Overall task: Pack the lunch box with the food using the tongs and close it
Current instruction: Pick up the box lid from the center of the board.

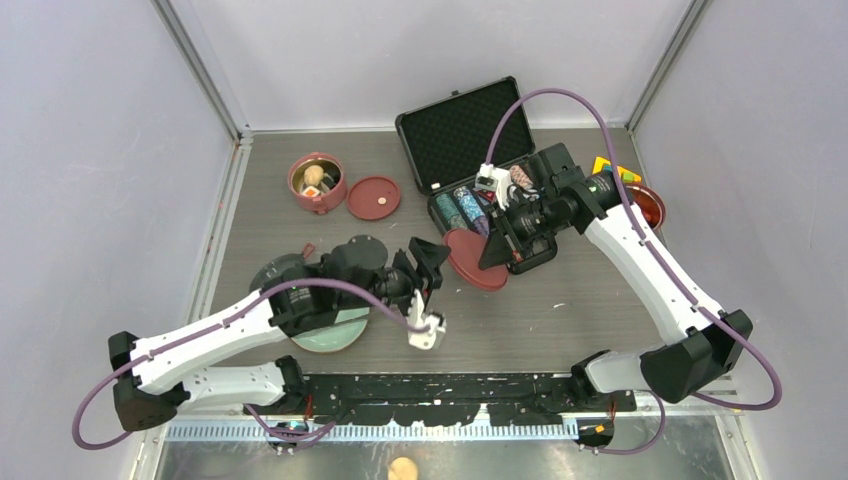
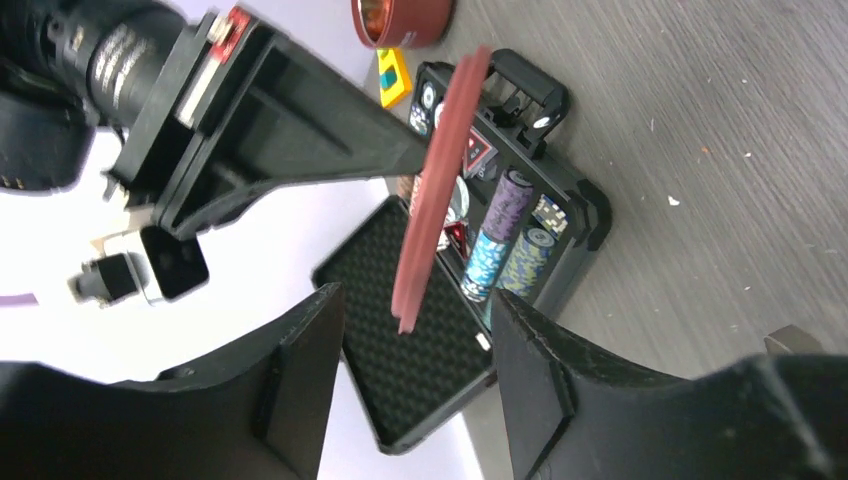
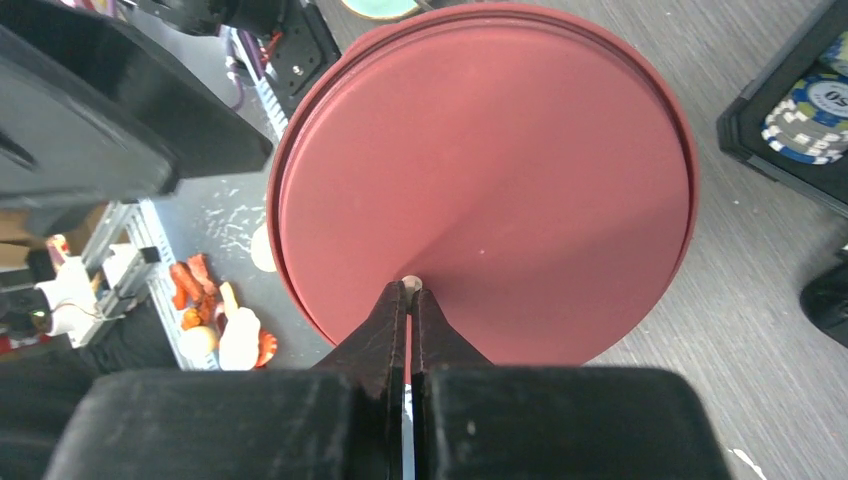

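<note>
Maroon-red lid is clamped by the right pincer. Its jaws are fully closed on the small knob at the disc's centre, and the disc is held tilted, off the table. Directly left of the disc, the left pincer stands part-open. Its fingers sit either side of the rim's near edge, apart from it, and hold nothing. Beneath and behind the right pincer lies the open chip case. Well off to the far left of both pincers stands the bowl with food inside. A second lid lies flat on the table just beside the bowl. The plate lies under the left arm. The tongs are not visible and are possibly hidden there.

Step in hand: judged to be a hand-over of the lid between arms, ahead of closing a tier.

Next move calls for the following:
- Close the left jaws squarely on the rim before the right jaws release the knob. A grip too near the edge may let the disc pivot or slip.
- Carry the lid to the bowl and seat it level.
</note>
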Tool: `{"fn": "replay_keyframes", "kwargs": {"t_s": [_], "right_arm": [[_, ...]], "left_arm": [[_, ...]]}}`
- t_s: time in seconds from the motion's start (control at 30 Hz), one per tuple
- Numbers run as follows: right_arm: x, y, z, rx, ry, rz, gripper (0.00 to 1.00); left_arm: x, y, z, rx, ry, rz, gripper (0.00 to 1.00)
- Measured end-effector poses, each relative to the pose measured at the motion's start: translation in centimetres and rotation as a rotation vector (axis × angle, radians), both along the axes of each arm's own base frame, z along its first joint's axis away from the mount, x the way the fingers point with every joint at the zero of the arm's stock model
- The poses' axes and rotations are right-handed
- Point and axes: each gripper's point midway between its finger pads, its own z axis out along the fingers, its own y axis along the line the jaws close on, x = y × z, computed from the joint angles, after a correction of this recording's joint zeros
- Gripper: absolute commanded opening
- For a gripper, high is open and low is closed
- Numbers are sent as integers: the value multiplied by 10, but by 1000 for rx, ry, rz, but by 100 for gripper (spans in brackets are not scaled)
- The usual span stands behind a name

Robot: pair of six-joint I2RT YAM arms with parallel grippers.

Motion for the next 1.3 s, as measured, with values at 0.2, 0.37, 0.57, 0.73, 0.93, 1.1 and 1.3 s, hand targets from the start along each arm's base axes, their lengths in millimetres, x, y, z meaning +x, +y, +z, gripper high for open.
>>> {"fn": "replay_keyframes", "kwargs": {"t_s": [0.2,0.37,0.57,0.73,0.93,1.1,1.3], "right_arm": [[-6,8,5,33,31,8,1],[-13,15,7,42,42,30,1],[-18,20,8,42,53,43,1],[-19,21,8,41,56,42,0],[-19,20,7,37,57,38,1],[-19,20,7,36,59,38,1],[-21,19,7,32,67,38,0]], "left_arm": [[-24,-12,-6,21,-151,-124,49],[-24,-22,14,-39,-233,-122,40],[-18,-24,25,-70,-292,-98,37],[-15,-23,24,-56,-322,-92,37],[-14,-22,21,-25,-350,-96,37],[-11,-21,18,0,-371,-93,38],[-5,-20,14,30,-391,-69,39]]}}
